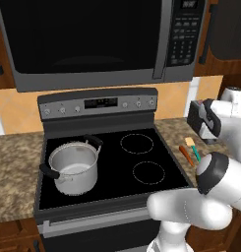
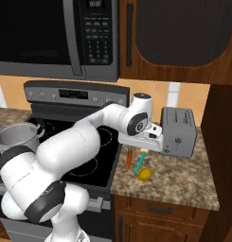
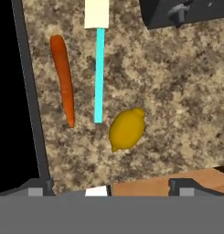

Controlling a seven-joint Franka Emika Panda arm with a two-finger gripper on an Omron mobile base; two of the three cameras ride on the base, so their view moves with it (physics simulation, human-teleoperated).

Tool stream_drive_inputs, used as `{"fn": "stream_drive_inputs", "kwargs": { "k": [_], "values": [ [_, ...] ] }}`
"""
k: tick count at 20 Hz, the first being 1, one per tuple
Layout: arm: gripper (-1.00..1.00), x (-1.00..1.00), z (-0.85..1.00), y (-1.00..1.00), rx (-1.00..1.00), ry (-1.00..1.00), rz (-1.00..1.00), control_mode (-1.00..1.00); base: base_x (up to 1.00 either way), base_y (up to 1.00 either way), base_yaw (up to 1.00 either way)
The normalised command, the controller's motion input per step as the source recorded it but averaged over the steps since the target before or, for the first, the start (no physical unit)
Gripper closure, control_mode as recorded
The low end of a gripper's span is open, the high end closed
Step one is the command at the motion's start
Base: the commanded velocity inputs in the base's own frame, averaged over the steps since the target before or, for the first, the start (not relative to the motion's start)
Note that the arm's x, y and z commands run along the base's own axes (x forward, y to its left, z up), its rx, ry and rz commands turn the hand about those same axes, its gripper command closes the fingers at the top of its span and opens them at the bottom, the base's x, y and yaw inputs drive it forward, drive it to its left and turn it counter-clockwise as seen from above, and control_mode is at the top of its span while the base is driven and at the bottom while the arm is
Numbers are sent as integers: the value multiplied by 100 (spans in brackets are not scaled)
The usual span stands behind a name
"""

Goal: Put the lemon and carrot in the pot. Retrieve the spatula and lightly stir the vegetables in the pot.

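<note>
Jaws stood spread wide on the gripper [image 3: 106,187], hovering above the speckled counter [image 3: 177,91]. Below lay the lemon [image 3: 126,129], beside the spatula [image 3: 99,75] and carrot [image 3: 63,77]. Well apart, the pot [image 1: 74,166] sat on the stove [image 1: 141,157].

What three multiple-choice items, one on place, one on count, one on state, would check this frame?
1. Where does the small yellow lemon lie?
A. in the pot
B. on the speckled stone counter
C. on a burner

2. How many black side handles show on the shiny silver steel pot?
A. one
B. two
C. four

3. How does the claw stand?
A. open, holding nothing
B. shut on the carrot
C. shut on the spatula

Key: 1 B, it rests on the counter beside the teal-handled spatula and slim orange carrot; 2 B, one on each side; 3 A, its tips stand apart above the counter.
</note>
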Motion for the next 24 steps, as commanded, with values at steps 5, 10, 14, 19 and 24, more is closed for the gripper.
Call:
{"fn": "stream_drive_inputs", "kwargs": {
  "k": [5,10,14,19,24],
  "values": [
    [-100,0,-62,-13,0,12,-5,-100,0,0,0],
    [-100,0,-65,-7,0,9,-2,-100,0,0,0],
    [-100,1,-54,-2,0,2,-2,-100,0,0,0],
    [-100,16,-25,0,0,0,-3,-100,0,0,0],
    [-100,17,-16,-8,0,0,-4,-100,0,0,0]
  ]
}}
